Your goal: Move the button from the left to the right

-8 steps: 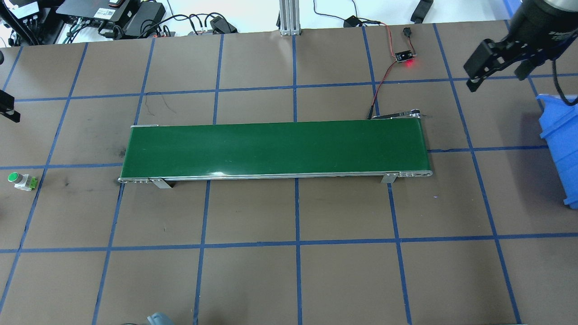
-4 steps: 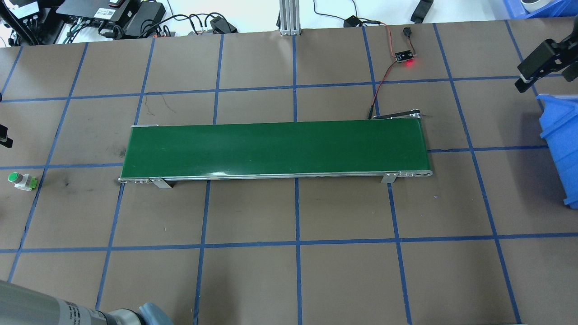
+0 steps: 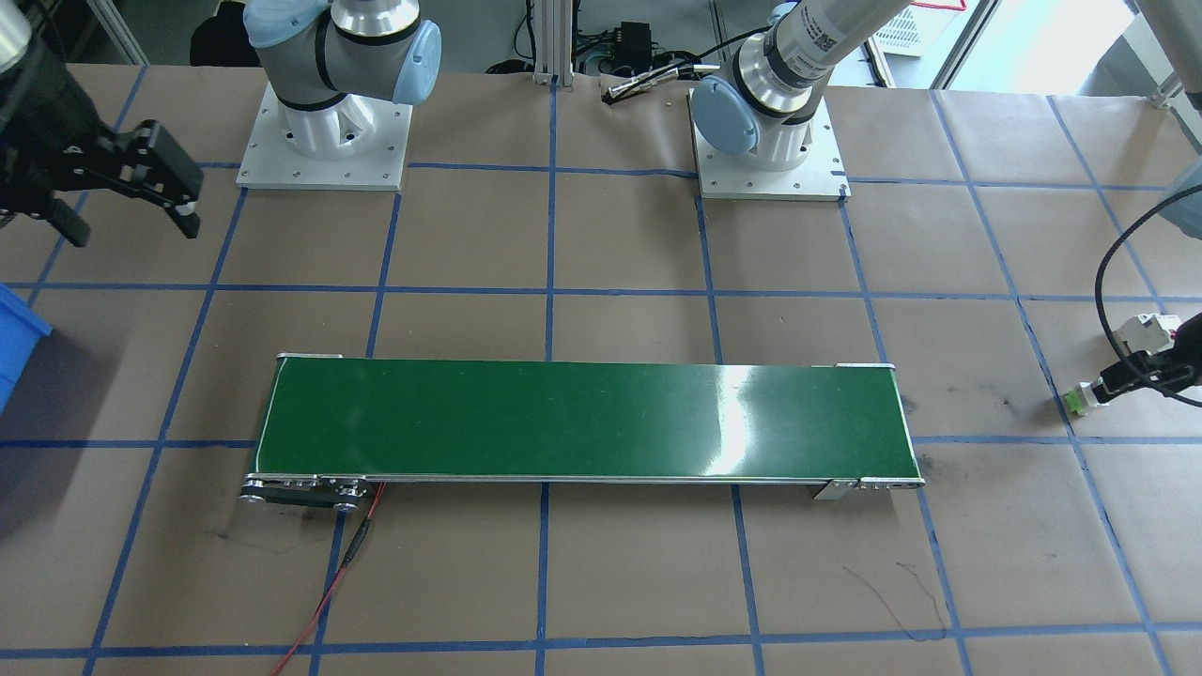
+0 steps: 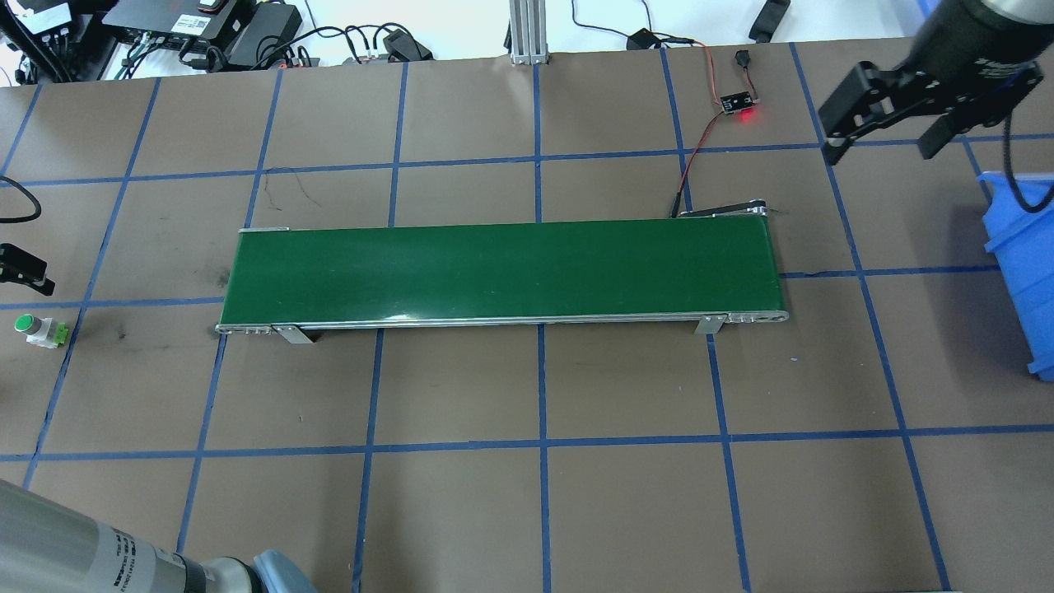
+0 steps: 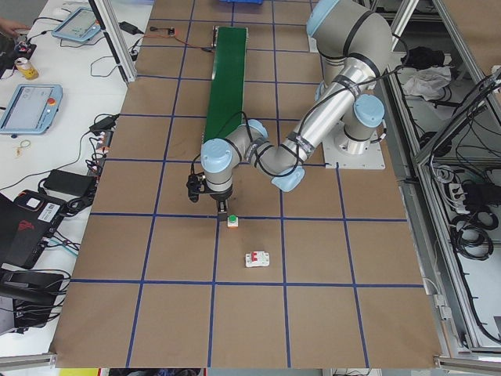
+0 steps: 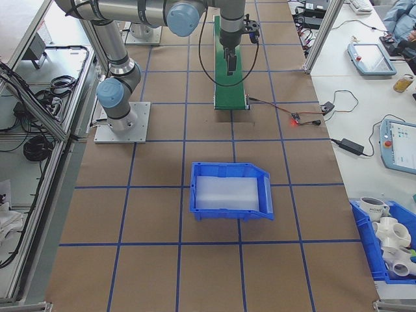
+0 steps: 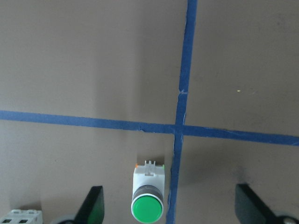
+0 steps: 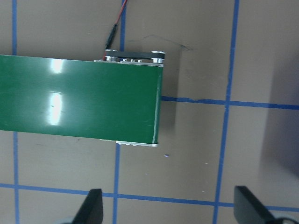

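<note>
The button (image 4: pixel 37 329) stands upright on the brown table at the far left, green cap, white body, light green base. In the left wrist view the button (image 7: pixel 147 198) shows low between my spread fingers (image 7: pixel 95 206), untouched. My left gripper (image 7: pixel 170 212) is open and hovers just above and beyond the button (image 5: pixel 232 222); only its edge shows overhead (image 4: pixel 25 272). My right gripper (image 4: pixel 883 148) hangs open and empty past the far right end of the green conveyor belt (image 4: pixel 502 272).
A blue bin (image 4: pixel 1025 247) stands at the right edge. A white circuit breaker (image 5: pixel 257 258) lies near the button. A small board with a red light (image 4: pixel 739 105) and its wires run to the belt's far right corner.
My left gripper has come down the left edge toward the button, and its arm now shows at the bottom left. My right gripper swung out to the right, then back left.
</note>
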You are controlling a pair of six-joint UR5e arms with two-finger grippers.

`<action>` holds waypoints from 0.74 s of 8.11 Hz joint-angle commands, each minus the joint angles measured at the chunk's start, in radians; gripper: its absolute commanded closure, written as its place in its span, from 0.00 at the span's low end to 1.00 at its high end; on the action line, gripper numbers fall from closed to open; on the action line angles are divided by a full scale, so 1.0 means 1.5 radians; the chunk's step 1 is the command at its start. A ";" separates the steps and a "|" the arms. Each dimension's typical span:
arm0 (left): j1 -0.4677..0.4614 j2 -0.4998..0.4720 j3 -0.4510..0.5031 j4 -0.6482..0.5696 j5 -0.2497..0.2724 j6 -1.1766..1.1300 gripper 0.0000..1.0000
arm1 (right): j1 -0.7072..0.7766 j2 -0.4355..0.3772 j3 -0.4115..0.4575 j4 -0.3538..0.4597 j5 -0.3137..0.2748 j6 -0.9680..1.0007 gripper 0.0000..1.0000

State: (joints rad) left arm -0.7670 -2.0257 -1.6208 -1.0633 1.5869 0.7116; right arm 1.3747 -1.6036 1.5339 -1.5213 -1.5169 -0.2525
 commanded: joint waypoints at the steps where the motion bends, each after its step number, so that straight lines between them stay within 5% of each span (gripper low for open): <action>1: 0.018 -0.045 0.000 0.016 0.007 0.009 0.00 | 0.128 0.013 0.000 -0.020 0.001 0.154 0.00; 5: 0.019 -0.074 -0.013 0.017 0.031 0.015 0.00 | 0.014 0.020 -0.006 -0.034 -0.031 -0.061 0.00; 6: 0.019 -0.074 -0.017 0.017 0.029 0.014 0.11 | -0.042 0.020 -0.005 -0.037 -0.032 -0.175 0.00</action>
State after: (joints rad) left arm -0.7387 -2.1333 -1.6319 -1.0391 1.6302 0.7333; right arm 1.4555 -1.5743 1.5258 -1.5732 -1.5591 -0.2556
